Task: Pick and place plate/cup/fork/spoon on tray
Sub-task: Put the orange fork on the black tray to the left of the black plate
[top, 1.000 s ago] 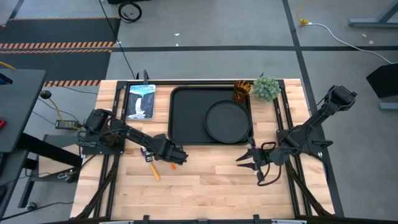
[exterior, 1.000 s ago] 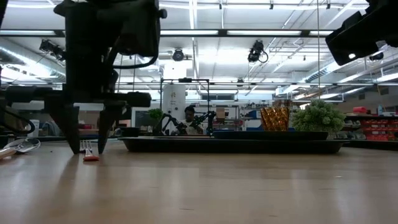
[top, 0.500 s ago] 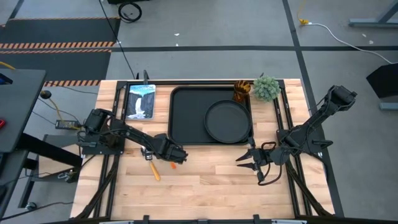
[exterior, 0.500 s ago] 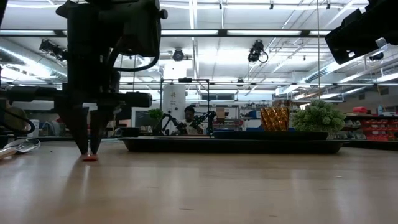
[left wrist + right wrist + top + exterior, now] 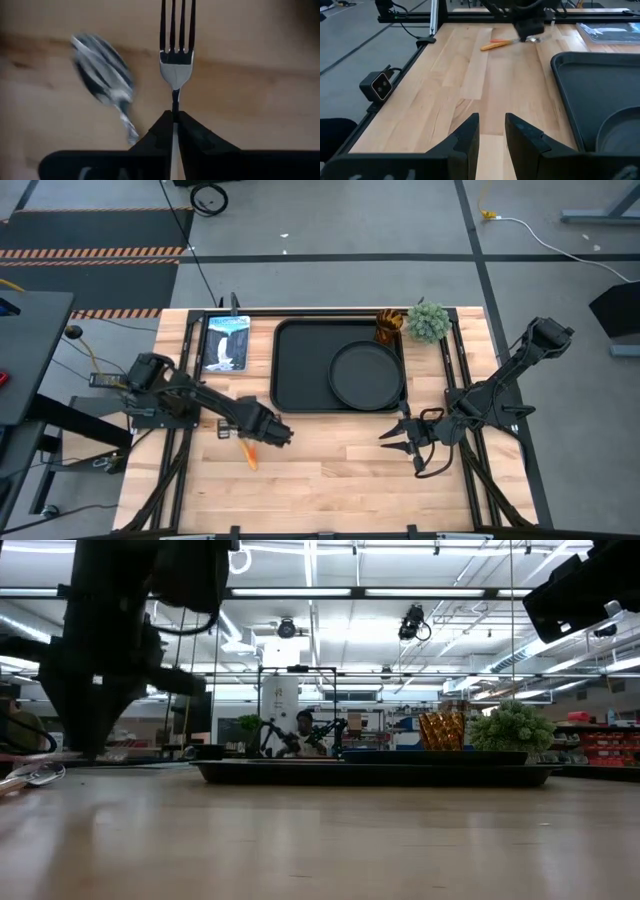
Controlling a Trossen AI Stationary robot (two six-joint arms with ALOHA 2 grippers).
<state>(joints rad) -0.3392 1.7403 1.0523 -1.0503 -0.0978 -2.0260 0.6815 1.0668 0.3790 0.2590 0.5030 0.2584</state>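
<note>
My left gripper [image 5: 272, 436] is shut on the fork [image 5: 176, 55] over the bare wood, on the near-left side of the black tray [image 5: 300, 370]. The spoon [image 5: 248, 456] lies flat on the table beside it; its bowl shows blurred in the left wrist view [image 5: 102, 70]. The round black plate [image 5: 365, 375] lies in the tray's right half. The amber cup [image 5: 388, 328] stands at the tray's far right corner. My right gripper [image 5: 405, 436] is open and empty, near the tray's near right corner. My left gripper pinches the fork's thin silver neck [image 5: 175, 97], just behind the tines, between its two fingertips [image 5: 162, 125]. The fork runs along the fingers, its tines pointing away from them. The handle shows beside the spoon's handle. I see no part of the fork on the table.
A fuzzy green plant [image 5: 428, 320] stands right of the cup. A picture book [image 5: 225, 342] lies left of the tray. The tray's left half is bare. Bare wood stretches along the table's near side [image 5: 340, 480].
My left gripper has shut on the fork, whose reddish handle lay on the table, then risen and gone a little toward the table's left and near edges. The fork has come up off the wood with it. The spoon has stayed where it was.
</note>
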